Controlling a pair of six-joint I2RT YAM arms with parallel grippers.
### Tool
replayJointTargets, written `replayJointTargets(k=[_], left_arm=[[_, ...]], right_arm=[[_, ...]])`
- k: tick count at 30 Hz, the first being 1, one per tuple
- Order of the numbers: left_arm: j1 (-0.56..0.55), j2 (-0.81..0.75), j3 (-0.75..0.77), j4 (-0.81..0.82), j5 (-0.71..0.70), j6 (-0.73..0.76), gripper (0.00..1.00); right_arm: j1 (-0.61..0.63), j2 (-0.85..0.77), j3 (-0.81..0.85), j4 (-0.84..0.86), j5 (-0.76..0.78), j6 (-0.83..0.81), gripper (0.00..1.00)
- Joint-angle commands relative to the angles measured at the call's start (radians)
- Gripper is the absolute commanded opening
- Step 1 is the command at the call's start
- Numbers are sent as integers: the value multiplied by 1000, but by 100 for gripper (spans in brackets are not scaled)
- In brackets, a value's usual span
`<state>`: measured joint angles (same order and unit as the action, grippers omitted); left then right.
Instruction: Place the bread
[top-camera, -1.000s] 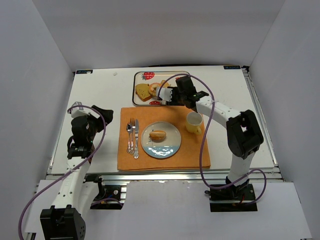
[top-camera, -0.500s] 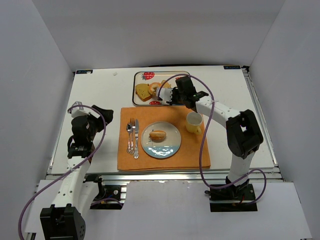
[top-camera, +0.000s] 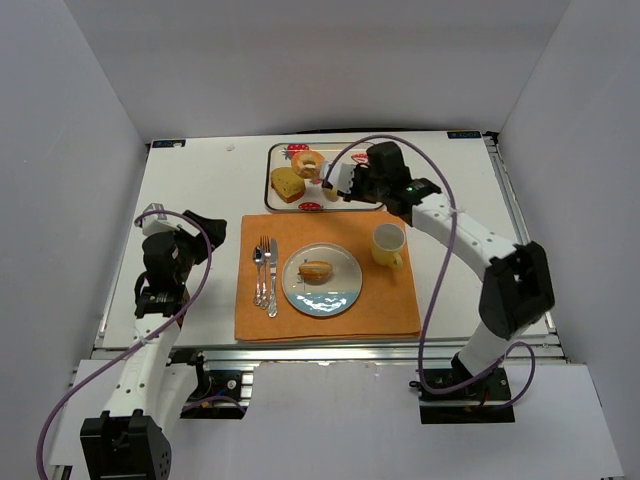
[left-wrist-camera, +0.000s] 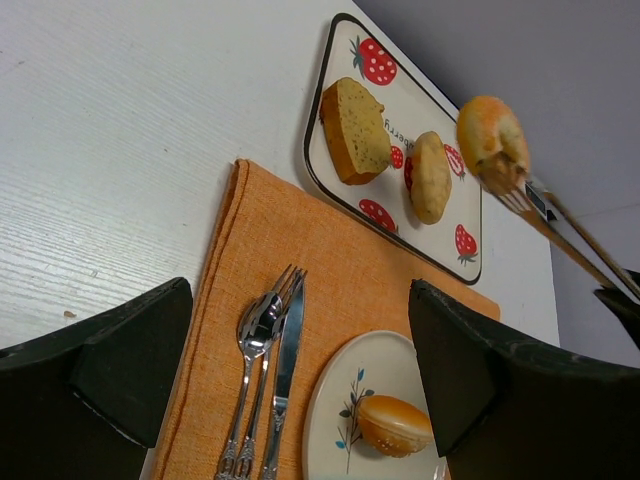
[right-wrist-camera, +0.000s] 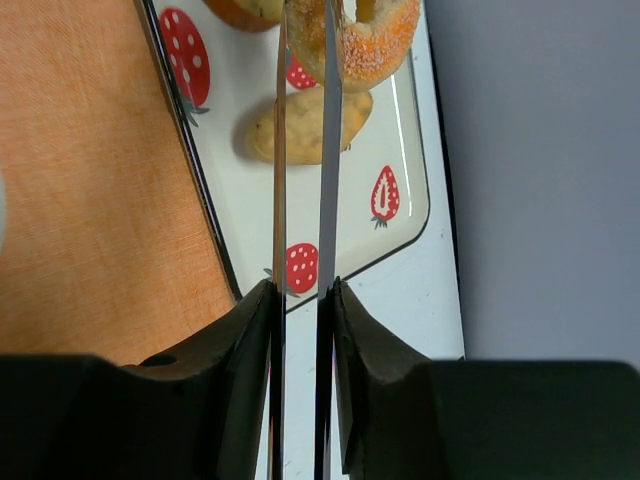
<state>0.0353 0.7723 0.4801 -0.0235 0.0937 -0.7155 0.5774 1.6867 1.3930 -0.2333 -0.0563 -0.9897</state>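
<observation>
The left gripper stood wide and held nothing, parked near the table's left side, well apart from the food; just right of it lay the cutlery on the orange mat, then the plate, which already carried one roll. Beyond the mat sat the strawberry tray with a loaf slice and a small bun on it; the sugared bread ring hung over that tray, apparently clear of it, pinched at its lower edge between the tips of the tongs. The tongs ran roughly left to right across the tray, ring at the left end, handle at the right; the right gripper was narrowed hard onto the two blades, so the ring lay out beyond it to the left, not between its own fingers. The mug stood to the plate's right. The plate lay nearer the robot than the ring, so the carry would likely run back toward the bases; the right arm was the only one placed for it.
</observation>
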Motion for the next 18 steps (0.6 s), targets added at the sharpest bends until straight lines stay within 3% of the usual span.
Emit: replayJointTargets(k=[1, 10, 18], left_arm=[[-6, -30, -18, -3, 3, -1, 98], [-6, -39, -31, -1, 8, -7, 98], [-6, -45, -34, -7, 12, -9, 98]], right_arm=[[2, -140, -26, -41, -97, 88, 14], [2, -403, -172, -288, -375, 203, 14], [4, -648, -379, -405, -479, -38, 15]])
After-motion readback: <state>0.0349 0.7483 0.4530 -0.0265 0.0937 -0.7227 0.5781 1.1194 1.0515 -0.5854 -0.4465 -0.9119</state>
